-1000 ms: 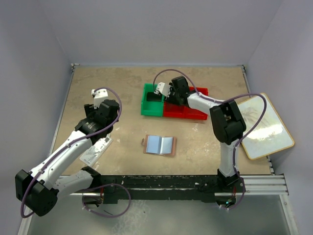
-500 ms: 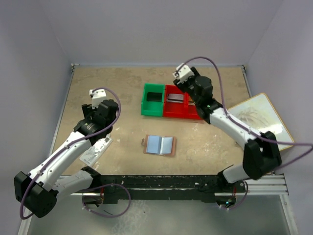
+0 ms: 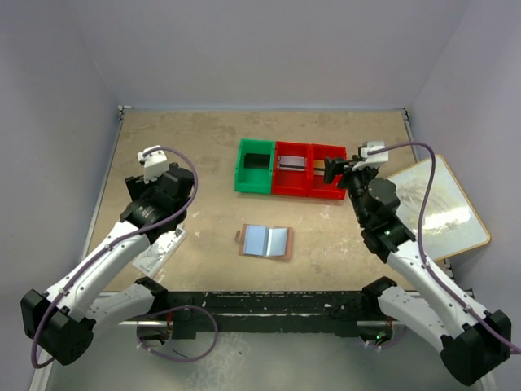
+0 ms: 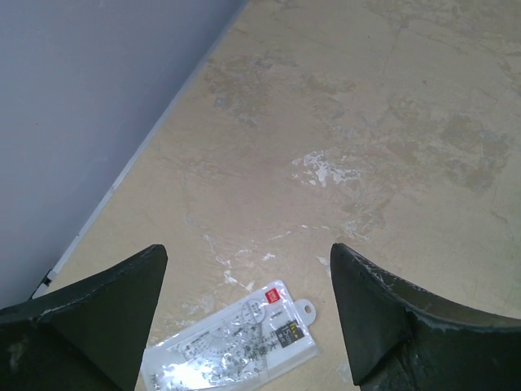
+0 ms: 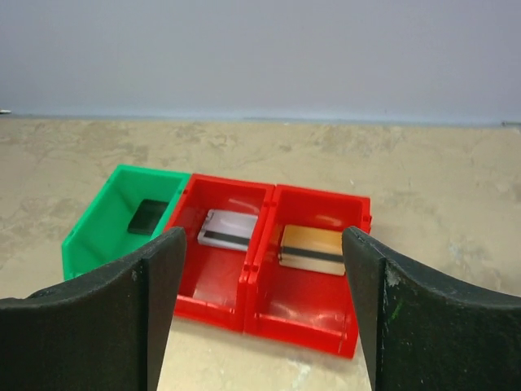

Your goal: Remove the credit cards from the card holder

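Note:
The card holder [image 3: 265, 242] lies open and flat at the table's middle front, its blue-grey lining up, with no gripper near it. A black card [image 5: 149, 216] lies in the green bin [image 3: 255, 165]. A silver card [image 5: 226, 228] and a gold card [image 5: 312, 247] each lie in one of two red bins [image 3: 295, 181]. My right gripper [image 3: 335, 169] is open and empty at the right red bin's near right side; in the right wrist view [image 5: 262, 236] it faces the bins. My left gripper [image 3: 153, 189] is open and empty above the table's left side [image 4: 246, 252].
A clear white packet with a red mark [image 4: 232, 346] lies under the left gripper and also shows in the top view [image 3: 159, 248]. A light wooden board [image 3: 435, 208] lies at the right table edge. Grey walls enclose the table on three sides.
My right arm has drawn back from the left red bin and swung right and nearer, now at the right red bin, empty. My left arm has shifted slightly left.

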Motion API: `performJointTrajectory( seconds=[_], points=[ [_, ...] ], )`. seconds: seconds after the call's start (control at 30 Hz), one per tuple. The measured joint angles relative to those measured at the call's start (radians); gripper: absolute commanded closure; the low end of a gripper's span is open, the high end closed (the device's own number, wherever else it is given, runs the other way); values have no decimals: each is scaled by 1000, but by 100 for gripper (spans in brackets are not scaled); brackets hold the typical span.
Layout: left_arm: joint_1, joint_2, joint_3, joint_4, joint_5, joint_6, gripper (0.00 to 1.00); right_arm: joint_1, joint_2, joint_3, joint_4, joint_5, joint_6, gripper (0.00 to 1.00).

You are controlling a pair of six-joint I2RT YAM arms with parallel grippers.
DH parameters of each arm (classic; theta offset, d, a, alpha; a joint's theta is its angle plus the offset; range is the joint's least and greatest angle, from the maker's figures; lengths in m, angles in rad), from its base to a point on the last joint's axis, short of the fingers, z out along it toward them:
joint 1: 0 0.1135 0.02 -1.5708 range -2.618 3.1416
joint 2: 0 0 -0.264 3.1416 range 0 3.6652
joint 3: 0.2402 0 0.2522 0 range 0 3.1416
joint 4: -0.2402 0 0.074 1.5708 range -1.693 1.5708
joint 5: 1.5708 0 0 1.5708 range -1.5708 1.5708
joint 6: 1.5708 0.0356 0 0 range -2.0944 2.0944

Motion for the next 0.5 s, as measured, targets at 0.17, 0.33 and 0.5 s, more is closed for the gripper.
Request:
performJointTrajectory(
  seconds=[0.17,0.33,0.5],
  points=[
    [0,-2,17,-38,-68,-40,20,0,-81,8,-129,18,58,8],
    [0,-33,45,-60,-104,-60,20,0,-123,116,-262,8,104,0],
    [0,-146,43,-45,-109,-51,20,0,-180,175,-332,-23,141,0]
  ],
)
